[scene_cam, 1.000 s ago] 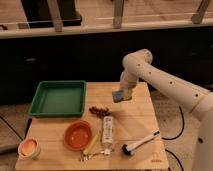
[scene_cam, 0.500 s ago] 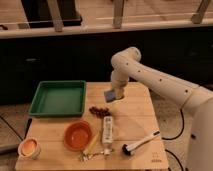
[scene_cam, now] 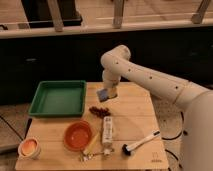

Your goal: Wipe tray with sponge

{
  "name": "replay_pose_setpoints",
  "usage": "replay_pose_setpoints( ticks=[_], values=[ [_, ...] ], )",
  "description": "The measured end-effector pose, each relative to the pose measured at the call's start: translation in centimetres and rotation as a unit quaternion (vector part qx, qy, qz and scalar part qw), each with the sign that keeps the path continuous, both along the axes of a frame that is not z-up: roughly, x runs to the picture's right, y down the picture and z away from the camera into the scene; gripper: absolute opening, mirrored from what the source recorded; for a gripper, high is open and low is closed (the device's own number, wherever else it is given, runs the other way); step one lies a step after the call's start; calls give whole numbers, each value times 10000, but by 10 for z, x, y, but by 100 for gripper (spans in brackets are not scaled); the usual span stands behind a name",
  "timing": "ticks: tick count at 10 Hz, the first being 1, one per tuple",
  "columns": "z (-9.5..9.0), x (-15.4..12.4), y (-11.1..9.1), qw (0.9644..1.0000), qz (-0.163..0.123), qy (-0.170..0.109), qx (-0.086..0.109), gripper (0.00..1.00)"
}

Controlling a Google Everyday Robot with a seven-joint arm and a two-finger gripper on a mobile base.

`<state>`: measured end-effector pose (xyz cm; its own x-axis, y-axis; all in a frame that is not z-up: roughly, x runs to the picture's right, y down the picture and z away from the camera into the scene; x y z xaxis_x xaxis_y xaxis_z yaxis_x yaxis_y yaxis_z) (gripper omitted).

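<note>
view: camera view, looking down on a wooden table (scene_cam: 140, 107), with a white arm (scene_cam: 150, 80) reaching in from the right
gripper (scene_cam: 108, 93): pointed downward over the back part of the table, just right of the tray's right rim
grip: fingers pressed in on the sponge, pinching it
sponge (scene_cam: 102, 94): blue-grey block held at the gripper's tip, clear of the table top, beside the tray and not over it
tray (scene_cam: 57, 84): green, lay flat on the back left part of the table
orange bowl (scene_cam: 78, 135): stood in front of the tray, toward the front edge
remote (scene_cam: 107, 129): white, lay lengthwise just right of the orange bowl
dark red cluster (scene_cam: 99, 110): lay on the table below the gripper, between it and the remote
brush (scene_cam: 141, 142): black head, white handle, lay at an angle at the front right
small cup (scene_cam: 29, 147): stood at the front left corner, well apart from the gripper
</note>
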<state>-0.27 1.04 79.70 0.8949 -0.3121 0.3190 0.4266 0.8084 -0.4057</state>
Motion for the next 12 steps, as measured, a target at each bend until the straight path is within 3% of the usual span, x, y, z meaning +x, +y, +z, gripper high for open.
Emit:
replay_pose_setpoints(
  ticks=[2,5,9,12],
  values=[
    [2,-25,-1,9998,-156,-106,36,3],
    [5,-33,-4,9992,-323,-198,90,3],
    [11,-81,-8,9976,-568,-374,153,3],
    [15,-86,-10,9964,-697,-444,184,3]
  ],
)
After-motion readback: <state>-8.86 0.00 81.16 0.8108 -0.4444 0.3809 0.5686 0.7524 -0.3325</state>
